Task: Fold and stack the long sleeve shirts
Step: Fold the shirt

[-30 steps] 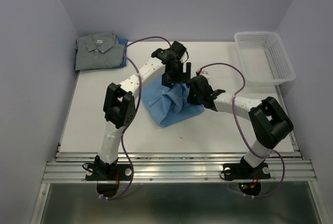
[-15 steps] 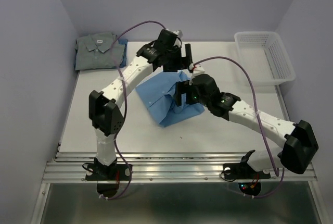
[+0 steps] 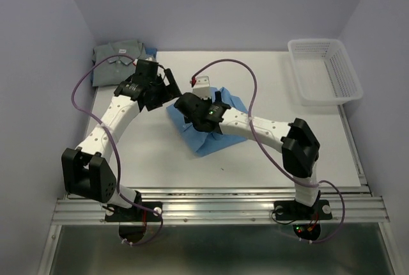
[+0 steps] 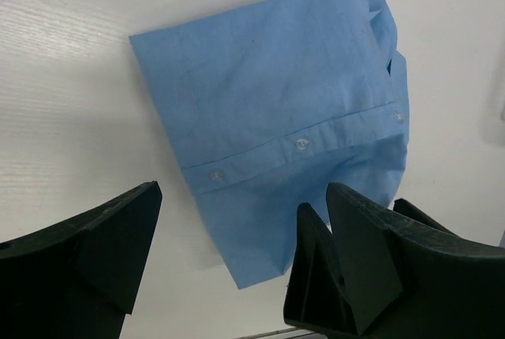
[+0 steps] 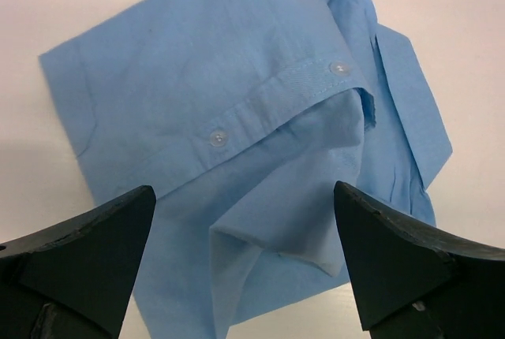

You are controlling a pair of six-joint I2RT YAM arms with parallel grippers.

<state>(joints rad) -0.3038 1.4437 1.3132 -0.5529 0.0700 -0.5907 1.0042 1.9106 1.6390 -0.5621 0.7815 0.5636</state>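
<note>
The light blue long sleeve shirt (image 3: 208, 141) lies folded but rumpled in the middle of the table, button placket up (image 5: 260, 102), with a loose fold at its near edge (image 4: 268, 229). A grey-green shirt (image 3: 118, 62) lies folded at the back left corner. My left gripper (image 3: 169, 88) hovers just left of the blue shirt, open and empty (image 4: 241, 197). My right gripper (image 3: 184, 103) reaches across the blue shirt from the right, and it hangs open above the cloth holding nothing (image 5: 245, 193).
A white mesh basket (image 3: 323, 70) stands at the back right. A strip of blue cloth (image 3: 152, 51) shows beside the grey-green shirt. The right forearm (image 3: 255, 125) lies over the blue shirt's right side.
The right gripper opened and its arm stretched leftward across the blue shirt. The left arm swung back to the left, off the shirt. The shirt now lies flatter.
</note>
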